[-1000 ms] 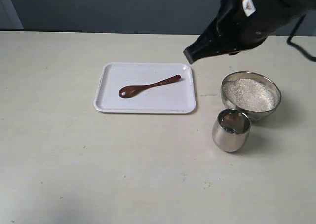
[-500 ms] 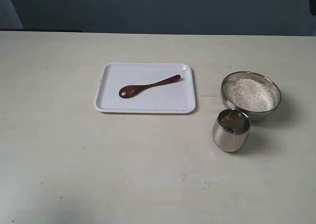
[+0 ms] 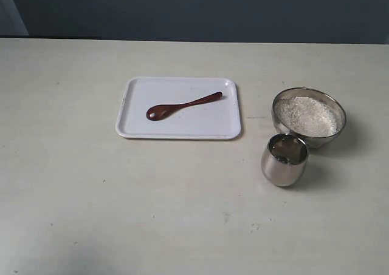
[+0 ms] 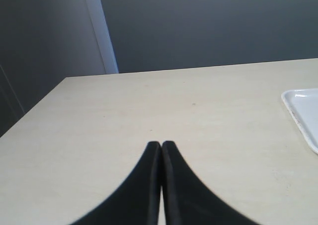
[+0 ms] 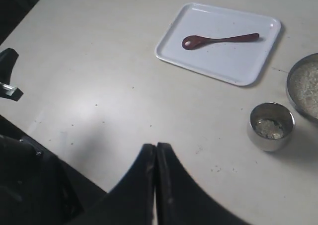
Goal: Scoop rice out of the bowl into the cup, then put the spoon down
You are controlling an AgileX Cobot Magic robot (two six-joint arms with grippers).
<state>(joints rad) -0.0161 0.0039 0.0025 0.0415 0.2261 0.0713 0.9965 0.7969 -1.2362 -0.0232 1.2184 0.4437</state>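
Rice [image 3: 307, 116], white and fine-grained, is heaped in a wide, shiny steel bowl [image 3: 319, 141] on the right side of a pale counter [image 3: 152, 214]. Near the middle of the counter lies a white rectangular tray [image 3: 200, 126] with rounded corners, a short way from the bowl. Just in front of the bowl stands the smaller, rounded steel cup [image 3: 281, 172], upright. My right wrist view shows a narrow gap between the two and a little rice at the bottom of the cup. On the tray the dark red-brown wooden spoon [image 3: 182, 105] lies flat, its oval end toward the tray's left and its thin handle slanting toward the far right corner. My left gripper [image 4: 161, 144] is closed, its two black fingers pressed together with nothing between them, over bare counter with one edge of the tray in sight. My right gripper [image 5: 156, 146] is likewise closed and empty, raised above the counter, well apart from tray, cup and bowl.
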